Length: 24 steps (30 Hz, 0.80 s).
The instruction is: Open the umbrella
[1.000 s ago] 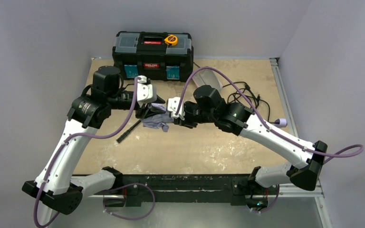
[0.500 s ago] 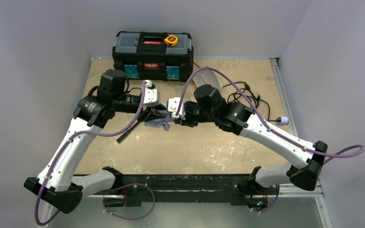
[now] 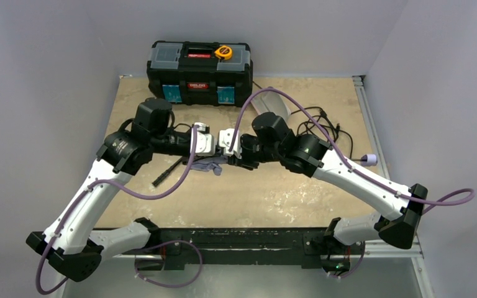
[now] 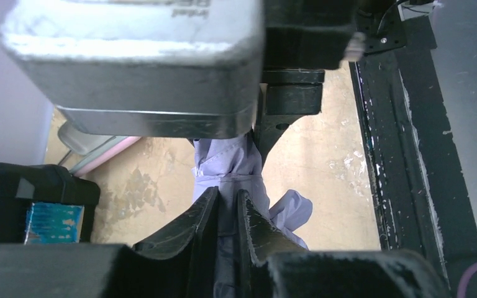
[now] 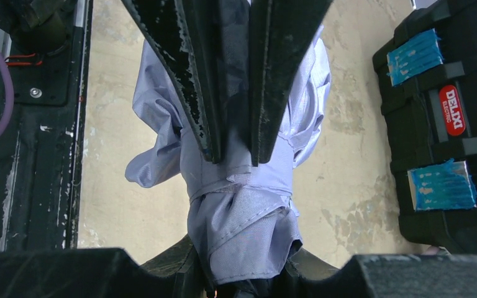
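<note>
Pale grey walls (image 3: 49, 49) round worn beige tabletop (image 3: 273, 192); blk toolbox (image 3: 199, 87) at back.

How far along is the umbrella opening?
Done: the grasp. The left gripper and the right gripper are each shut on the umbrella, pinching its lavender fabric from opposite ends. In hand: the bundle is held between the two grippers, which face each other closely. Left: all of the actual opening. The canopy is still bunched and folded, and no ribs are spread.

Toolbox (image 3: 200, 73) on table (image 3: 273, 198), behind umbrella (image 3: 213, 165).
</note>
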{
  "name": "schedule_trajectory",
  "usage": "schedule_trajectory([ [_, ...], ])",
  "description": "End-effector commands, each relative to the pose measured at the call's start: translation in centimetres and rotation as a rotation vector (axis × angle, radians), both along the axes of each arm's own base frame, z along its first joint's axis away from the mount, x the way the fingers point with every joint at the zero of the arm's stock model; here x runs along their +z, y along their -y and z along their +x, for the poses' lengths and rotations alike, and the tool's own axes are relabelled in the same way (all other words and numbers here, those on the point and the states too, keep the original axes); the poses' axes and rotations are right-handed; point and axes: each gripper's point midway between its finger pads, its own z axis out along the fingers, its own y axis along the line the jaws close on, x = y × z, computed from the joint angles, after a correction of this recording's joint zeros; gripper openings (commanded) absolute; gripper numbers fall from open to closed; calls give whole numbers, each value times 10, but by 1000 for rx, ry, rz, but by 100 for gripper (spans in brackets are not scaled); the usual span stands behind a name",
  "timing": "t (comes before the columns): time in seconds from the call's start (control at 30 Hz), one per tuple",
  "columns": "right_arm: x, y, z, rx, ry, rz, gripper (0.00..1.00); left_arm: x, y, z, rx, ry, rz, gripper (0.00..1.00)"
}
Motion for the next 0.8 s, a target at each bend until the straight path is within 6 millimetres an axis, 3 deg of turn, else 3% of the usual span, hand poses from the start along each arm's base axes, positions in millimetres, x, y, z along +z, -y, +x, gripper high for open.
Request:
schedule_trajectory([
  [0.0,54,-10,2,6,68,158,0,-13,-5,-9,-37,17,47,10],
  [0.03,55,-10,2,4,67,162,0,-15,-5,-7,-25,21,50,2],
  [0.07,54,-10,2,2,62,162,0,-15,-5,-4,-6,30,48,0],
  [0.17,52,-11,7,-29,37,167,0,-9,-4,-2,-1,68,26,0],
  [0.23,53,-9,20,-70,-2,185,0,-8,-1,-17,-73,78,34,0],
  [0.37,66,1,59,-189,-120,256,0,-33,-1,-49,-195,3,122,0],
  [0.43,73,4,73,-223,-140,281,0,-47,-1,-56,-210,-27,150,0],
  [0.6,80,7,70,-210,-186,324,0,-68,-6,-59,-203,-38,199,0],
  [0.67,76,12,70,-220,-170,314,0,-61,-7,-56,-186,11,179,0],
  [0.73,68,21,75,-253,-131,274,0,-34,-5,-49,-129,70,104,0],
  [0.77,65,24,75,-249,-118,263,0,-19,-4,-50,-117,93,66,9],
])
